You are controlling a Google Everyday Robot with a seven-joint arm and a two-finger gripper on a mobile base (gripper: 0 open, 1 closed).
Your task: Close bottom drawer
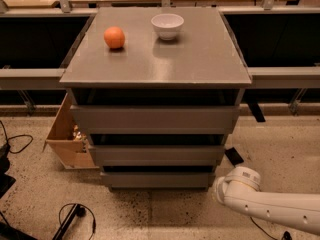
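The grey cabinet (160,54) stands in the middle of the view with three stacked drawer fronts. The bottom drawer (157,179) is the lowest and narrowest front, just above the floor, with a dark gap above it. None of its tray shows. My gripper (221,186) is at the end of the white arm (270,204), low at the right. In the view it appears right beside the bottom drawer's right end. I cannot tell whether it touches the front.
An orange (114,37) and a white bowl (167,25) sit on the cabinet top. A cardboard box (67,141) stands on the floor at the cabinet's left. Black cables (75,216) lie on the floor at the lower left. Dark shelving runs behind.
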